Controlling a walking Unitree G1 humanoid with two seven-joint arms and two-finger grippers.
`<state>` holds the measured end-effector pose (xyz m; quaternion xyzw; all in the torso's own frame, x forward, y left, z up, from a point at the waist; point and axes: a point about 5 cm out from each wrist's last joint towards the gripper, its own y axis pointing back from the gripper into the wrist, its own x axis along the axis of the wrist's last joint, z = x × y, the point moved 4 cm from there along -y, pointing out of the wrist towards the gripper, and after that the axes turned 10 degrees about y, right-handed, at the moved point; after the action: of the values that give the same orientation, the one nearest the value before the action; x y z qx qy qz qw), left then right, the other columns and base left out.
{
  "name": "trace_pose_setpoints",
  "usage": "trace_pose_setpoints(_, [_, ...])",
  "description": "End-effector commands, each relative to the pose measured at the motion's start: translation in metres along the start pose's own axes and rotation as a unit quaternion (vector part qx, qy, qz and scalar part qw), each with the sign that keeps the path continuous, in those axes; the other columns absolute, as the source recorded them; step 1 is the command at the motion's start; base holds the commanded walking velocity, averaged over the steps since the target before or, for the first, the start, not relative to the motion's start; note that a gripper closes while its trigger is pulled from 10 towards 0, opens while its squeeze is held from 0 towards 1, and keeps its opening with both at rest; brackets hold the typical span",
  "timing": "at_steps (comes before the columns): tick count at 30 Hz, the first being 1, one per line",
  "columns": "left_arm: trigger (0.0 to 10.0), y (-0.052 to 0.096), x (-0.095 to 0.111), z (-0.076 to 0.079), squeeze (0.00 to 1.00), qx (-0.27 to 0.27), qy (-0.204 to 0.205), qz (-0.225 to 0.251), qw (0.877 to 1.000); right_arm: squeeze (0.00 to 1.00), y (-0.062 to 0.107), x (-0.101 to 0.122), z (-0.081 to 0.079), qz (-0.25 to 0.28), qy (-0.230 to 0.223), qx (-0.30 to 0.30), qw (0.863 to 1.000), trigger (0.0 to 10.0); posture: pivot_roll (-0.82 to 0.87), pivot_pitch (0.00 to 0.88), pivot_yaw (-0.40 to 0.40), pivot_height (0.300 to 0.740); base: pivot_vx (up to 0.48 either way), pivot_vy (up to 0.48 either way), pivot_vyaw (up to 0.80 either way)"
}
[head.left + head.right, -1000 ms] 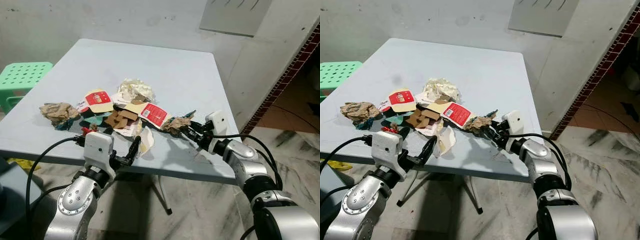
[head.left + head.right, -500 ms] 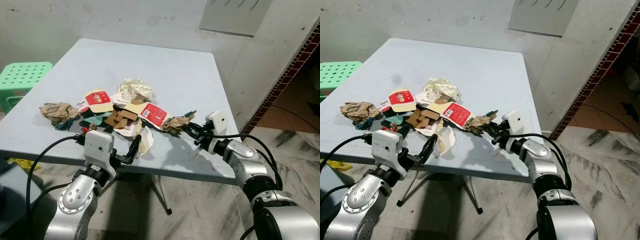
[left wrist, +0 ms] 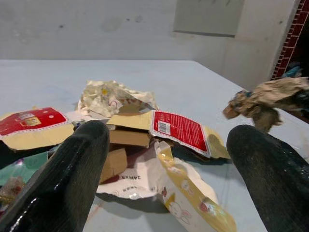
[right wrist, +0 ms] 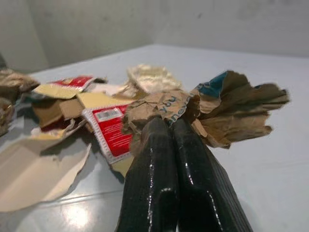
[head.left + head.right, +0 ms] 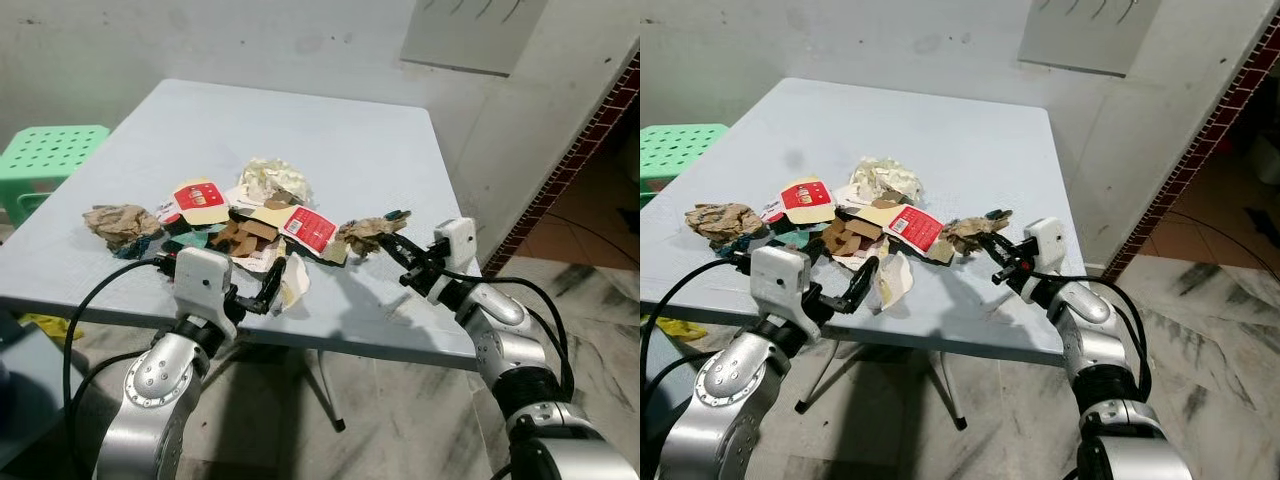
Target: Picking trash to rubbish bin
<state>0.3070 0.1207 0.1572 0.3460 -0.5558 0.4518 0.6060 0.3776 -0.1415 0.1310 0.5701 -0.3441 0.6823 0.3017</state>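
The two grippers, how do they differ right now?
The right gripper is shut on a crumpled brown paper wad, holding it just above the table; the left gripper is open and holds nothing. The right sits beside the trash pile's right end, the left at its near edge by a torn white wrapper. Both have black fingers.

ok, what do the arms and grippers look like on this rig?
Both arms are silver metal with rounded joint housings and looping black cables. A white boxy module sits at each wrist. The left gripper and right gripper each have two long glossy black fingers.
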Motion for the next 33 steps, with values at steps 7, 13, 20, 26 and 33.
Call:
trace_pose_setpoints(7, [10.0, -0.025, 0.006, -0.005, 0.00, 0.014, 0.005, 0.013, 1.000, 0.00, 0.014, 0.026, 0.016, 0.062, 0.012, -0.107, 0.992, 0.0, 0.03, 0.000, -0.056, 0.740, 0.000, 0.000, 0.00])
trace_pose_setpoints(13, [10.0, -0.037, 0.000, -0.017, 0.00, 0.048, 0.025, 0.011, 0.998, 0.00, 0.025, 0.032, 0.021, 0.061, 0.029, -0.182, 0.981, 10.0, 0.01, 0.000, -0.043, 0.740, 0.000, 0.000, 0.00])
trace_pose_setpoints(20, [10.0, -0.043, -0.002, -0.022, 0.00, 0.061, 0.021, 0.019, 0.998, 0.00, 0.038, 0.036, 0.020, 0.055, 0.038, -0.253, 0.965, 10.0, -0.01, 0.000, -0.037, 0.740, 0.000, 0.000, 0.00])
trace_pose_setpoints(26, [10.0, -0.042, -0.002, -0.028, 0.00, 0.071, 0.014, 0.030, 0.997, 0.00, 0.050, 0.037, 0.012, 0.041, 0.070, -0.286, 0.955, 10.0, -0.01, 0.000, -0.034, 0.740, 0.000, 0.000, 0.00])
trace_pose_setpoints(33, [10.0, -0.037, -0.005, -0.036, 0.00, 0.089, 0.009, 0.038, 0.995, 0.00, 0.062, 0.024, 0.006, 0.011, 0.083, -0.312, 0.946, 10.0, -0.01, 0.000, -0.034, 0.740, 0.000, 0.000, 0.00])
